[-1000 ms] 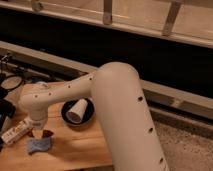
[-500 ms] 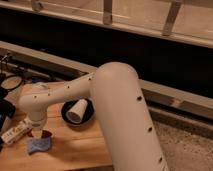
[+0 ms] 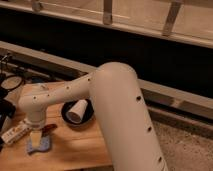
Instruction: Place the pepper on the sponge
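Wooden table: black dish holds white cup; hand over sponge.

Wood tbl, speckled flr, dark wall

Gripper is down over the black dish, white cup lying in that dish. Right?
No. The camera view shows the gripper down over the blue-grey sponge, not the black dish; the white cup does lie in that dish.
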{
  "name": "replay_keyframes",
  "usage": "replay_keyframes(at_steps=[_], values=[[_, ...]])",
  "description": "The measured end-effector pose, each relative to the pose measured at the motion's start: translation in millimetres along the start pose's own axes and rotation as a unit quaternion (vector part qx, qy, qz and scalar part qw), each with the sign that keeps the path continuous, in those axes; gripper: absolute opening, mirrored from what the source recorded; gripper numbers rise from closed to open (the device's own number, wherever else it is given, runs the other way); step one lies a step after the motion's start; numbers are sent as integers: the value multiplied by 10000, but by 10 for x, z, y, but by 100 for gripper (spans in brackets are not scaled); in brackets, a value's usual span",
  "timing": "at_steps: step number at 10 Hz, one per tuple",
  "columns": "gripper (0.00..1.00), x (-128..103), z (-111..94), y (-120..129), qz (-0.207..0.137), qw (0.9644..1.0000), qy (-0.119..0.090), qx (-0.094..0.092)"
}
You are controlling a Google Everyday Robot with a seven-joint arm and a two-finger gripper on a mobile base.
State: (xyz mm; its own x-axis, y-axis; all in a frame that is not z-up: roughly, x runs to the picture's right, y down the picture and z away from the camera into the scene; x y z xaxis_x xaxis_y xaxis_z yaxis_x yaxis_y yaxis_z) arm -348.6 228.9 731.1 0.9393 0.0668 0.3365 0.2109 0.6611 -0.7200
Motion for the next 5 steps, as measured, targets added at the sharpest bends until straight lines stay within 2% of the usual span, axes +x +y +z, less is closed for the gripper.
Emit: replay_keyframes(at_steps=[5], values=[[80, -27, -5, 35, -30, 10000, -10, -13]])
